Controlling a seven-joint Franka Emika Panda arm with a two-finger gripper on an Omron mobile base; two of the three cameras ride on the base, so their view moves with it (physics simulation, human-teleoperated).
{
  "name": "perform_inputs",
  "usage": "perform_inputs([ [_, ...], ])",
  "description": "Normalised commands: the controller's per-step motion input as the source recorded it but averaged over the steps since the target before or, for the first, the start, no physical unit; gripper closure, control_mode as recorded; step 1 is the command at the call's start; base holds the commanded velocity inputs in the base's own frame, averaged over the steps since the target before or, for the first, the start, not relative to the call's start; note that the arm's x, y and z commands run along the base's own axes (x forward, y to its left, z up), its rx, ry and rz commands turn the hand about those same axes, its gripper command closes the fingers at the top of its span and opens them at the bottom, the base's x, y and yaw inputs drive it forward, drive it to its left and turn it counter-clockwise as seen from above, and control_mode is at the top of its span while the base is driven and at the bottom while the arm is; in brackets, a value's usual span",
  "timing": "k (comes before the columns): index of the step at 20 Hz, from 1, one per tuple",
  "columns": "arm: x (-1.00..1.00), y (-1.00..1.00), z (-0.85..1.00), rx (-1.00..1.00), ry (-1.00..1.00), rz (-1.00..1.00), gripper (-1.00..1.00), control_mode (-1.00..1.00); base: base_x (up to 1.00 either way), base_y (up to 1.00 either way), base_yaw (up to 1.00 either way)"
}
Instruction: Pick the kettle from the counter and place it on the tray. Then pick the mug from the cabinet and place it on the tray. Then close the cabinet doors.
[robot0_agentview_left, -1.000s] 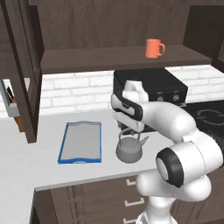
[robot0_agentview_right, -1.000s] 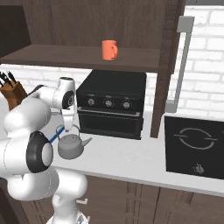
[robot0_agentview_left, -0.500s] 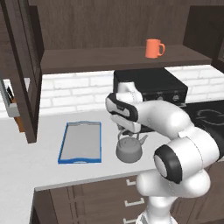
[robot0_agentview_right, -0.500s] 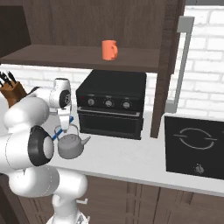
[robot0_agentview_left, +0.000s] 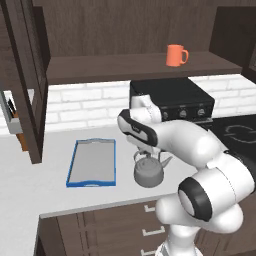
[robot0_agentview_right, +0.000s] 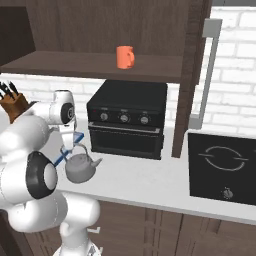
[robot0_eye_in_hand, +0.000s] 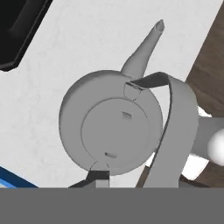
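We see the kettle (robot0_agentview_left: 148, 171) sitting at centre frame on the desk (robot0_agentview_left: 60, 197), close to its front edge, with the end effector (robot0_agentview_left: 146, 154) down over the arched handle; we cannot tell whether it grips. The tray (robot0_agentview_left: 93, 162) lies just left, a bare strip of desk between them. The mug (robot0_agentview_left: 175, 55) stands upper right on the cabinet (robot0_agentview_left: 125, 67) shelf.

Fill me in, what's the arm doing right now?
The white arm is bent low over the squat grey metal kettle on the light countertop, its fingers down at the kettle's arched handle. Whether they grip it can't be told. The kettle sits right of the blue-rimmed tray, not on it. The small orange mug stands on the open dark wood cabinet's shelf.
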Motion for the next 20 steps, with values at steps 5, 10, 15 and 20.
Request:
perform_inputs([
  [5,-0.31,0.24,0.38,0.05,-0.23,0.0,1.0,-1.0,0.0,0.0,0.0],
  [10,-0.05,0.55,0.48,0.0,-0.24,0.0,1.0,-1.0,0.0,0.0,0.0],
  [15,0.19,0.65,0.3,0.0,-0.08,0.0,1.0,-1.0,0.0,0.0,0.0],
  [20,0.36,0.6,0.14,0.0,-0.03,0.0,1.0,-1.0,0.0,0.0,0.0],
])
